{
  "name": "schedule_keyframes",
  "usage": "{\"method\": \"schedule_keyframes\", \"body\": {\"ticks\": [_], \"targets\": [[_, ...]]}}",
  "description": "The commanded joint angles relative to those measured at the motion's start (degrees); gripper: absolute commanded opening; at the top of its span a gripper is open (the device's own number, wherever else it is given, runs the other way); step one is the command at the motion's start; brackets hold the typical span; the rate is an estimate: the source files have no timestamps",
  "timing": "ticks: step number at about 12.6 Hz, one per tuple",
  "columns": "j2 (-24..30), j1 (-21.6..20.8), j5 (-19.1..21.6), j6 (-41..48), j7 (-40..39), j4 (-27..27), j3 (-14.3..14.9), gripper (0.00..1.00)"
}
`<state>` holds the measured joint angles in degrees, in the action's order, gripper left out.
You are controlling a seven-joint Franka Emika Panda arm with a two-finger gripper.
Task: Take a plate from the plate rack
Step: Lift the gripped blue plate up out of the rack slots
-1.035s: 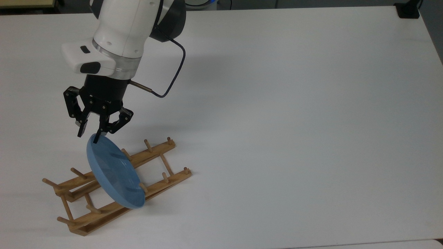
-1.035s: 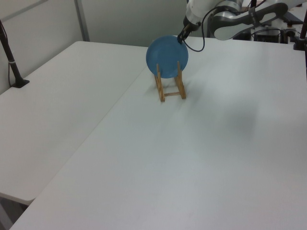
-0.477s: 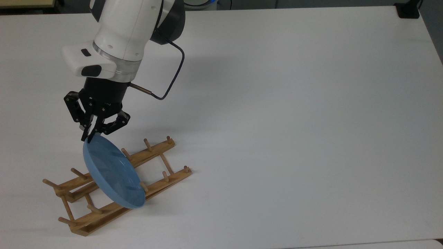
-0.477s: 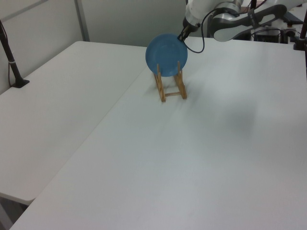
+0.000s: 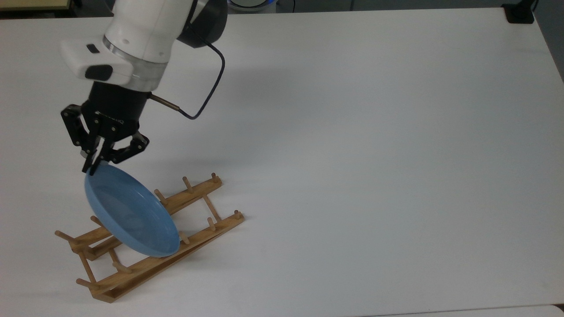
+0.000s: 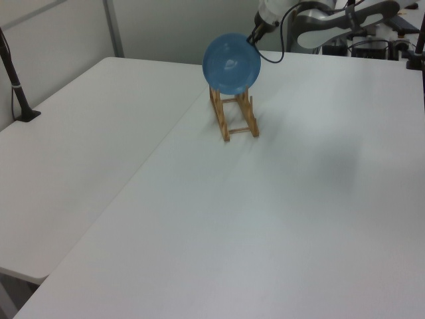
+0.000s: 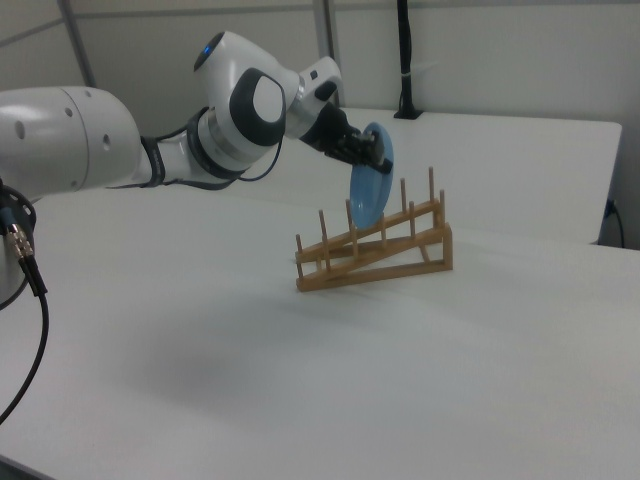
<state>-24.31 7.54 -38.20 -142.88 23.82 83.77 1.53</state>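
Table [image 5: 374, 154]: I see a white top, bare around the rack.
Plate rack [image 5: 194, 220]: wooden, near the top view's lower left.
Plate [image 5: 132, 215]: blue, tilted over the rack's pegs.
Gripper [image 5: 91, 169]: I have it pinched onto the plate's upper rim.

Plain blue plate [image 5: 132, 215], light-brown wood rack [image 5: 145, 264], white table [image 5: 352, 132].

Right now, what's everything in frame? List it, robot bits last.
plate: 1, blue, tilted over the rack, top rim in the gripper
plate rack: 1, light-brown wood, on the table, near the top view's lower left
table: 1, white, under everything
black post: 1, standing at the left view's left edge on a second white surface
cable: 1, dark, looping off the wrist
arm: 1, white
gripper: 1, black, shut on the plate's rim
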Motion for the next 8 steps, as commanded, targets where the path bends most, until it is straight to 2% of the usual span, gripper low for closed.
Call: {"method": "schedule_keyframes", "body": {"ticks": [1, 3, 5, 7, 8], "targets": [[1.90, -0.07, -1.09, -1.61, 1.31, -0.53, 0.40, 0.00], [2.25, -0.07, -0.73, -1.52, 1.93, -0.53, 0.32, 0.00], [2.42, -0.07, -0.65, -1.52, 6.04, -0.62, 0.23, 0.00], [3.39, -0.07, 4.68, -1.44, 8.70, -0.19, -0.47, 0.00], [3.48, -0.25, 12.20, -1.00, 8.26, -0.18, -0.74, 0.00]]}}
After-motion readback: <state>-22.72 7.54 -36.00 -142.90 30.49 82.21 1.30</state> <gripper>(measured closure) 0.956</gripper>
